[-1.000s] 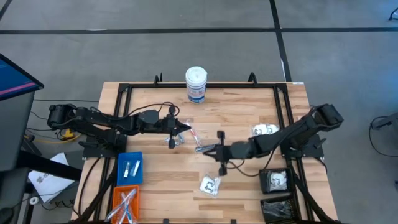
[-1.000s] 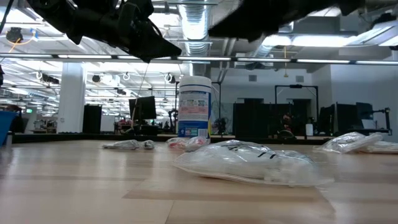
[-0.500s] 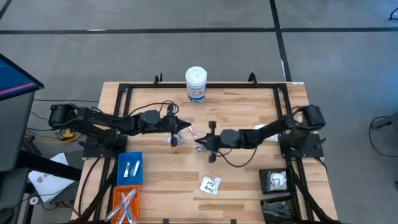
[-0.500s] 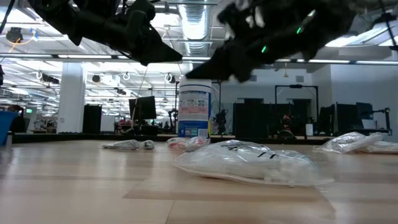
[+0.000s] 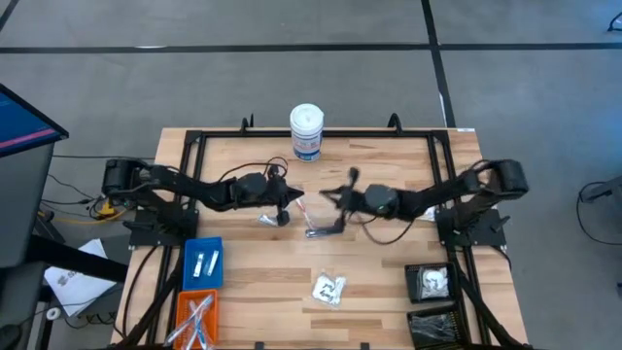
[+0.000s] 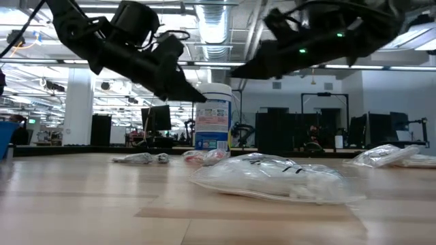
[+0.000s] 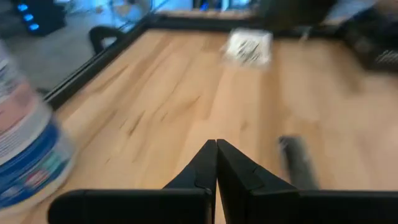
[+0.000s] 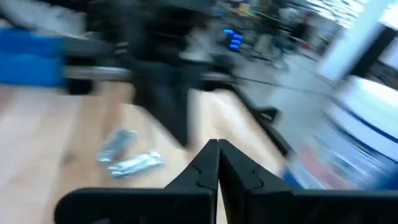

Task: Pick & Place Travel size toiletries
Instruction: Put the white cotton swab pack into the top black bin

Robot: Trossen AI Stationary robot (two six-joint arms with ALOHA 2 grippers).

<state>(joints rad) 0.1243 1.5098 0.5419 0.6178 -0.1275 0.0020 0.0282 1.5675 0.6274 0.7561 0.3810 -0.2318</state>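
Above mid-table we see the left gripper [image 5: 289, 198] and right gripper [image 5: 326, 195], both pressed together and empty, hovering beside small silver-blue tubes [image 5: 269, 219] and a clear crinkly packet [image 5: 328, 289] nearer us.

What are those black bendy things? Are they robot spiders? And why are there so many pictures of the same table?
They are two robot arms, not spiders. Each one ends in a pincer for picking things up. One picture looks straight down on the wooden table. Another looks across it from table height. The last two come from little cameras on the arms' wrists.

The left pincer and the right pincer are both pinched shut and holding nothing. They hang in the air over the middle of the table.

On the wood lie small silver tubes, a clear packet and a tall white canister. Near the left arm, a blue bin and an orange bin already hold a few small things.
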